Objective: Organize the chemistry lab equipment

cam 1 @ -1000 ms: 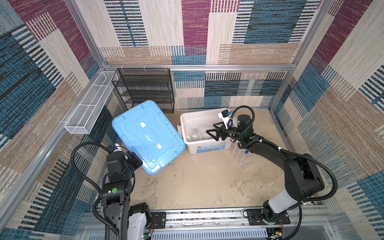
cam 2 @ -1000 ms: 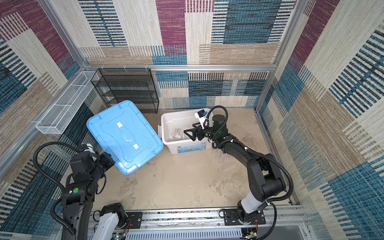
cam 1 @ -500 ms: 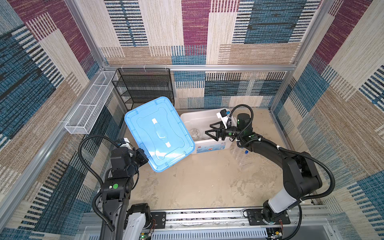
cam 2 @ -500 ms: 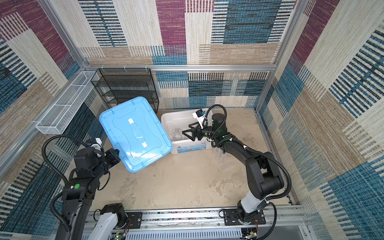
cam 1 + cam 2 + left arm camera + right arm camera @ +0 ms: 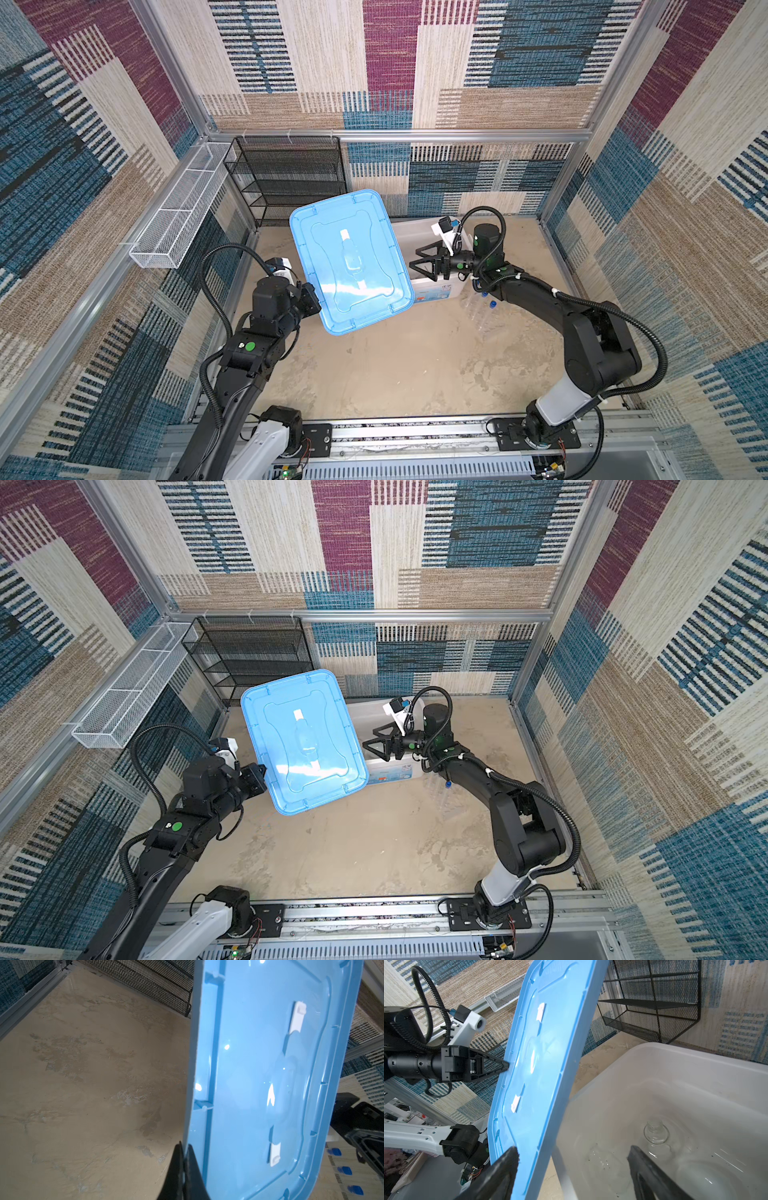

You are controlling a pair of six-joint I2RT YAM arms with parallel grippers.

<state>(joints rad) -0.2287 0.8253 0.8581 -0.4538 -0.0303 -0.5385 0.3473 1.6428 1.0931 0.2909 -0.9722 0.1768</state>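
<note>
Jaws of the left arm pinch the near left edge of the blue lid point(image 5: 349, 262), which hangs tilted above the tabletop point(image 5: 395, 365) and hides the left part of the white bin point(image 5: 432, 287) in both top views. Right jaws stand wide over the bin's right side, gripping nothing. Clear flasks point(image 5: 656, 1134) sit inside the bin, and blue-capped tubes point(image 5: 484, 307) lie on the tabletop just right of it, under the right arm.
</note>
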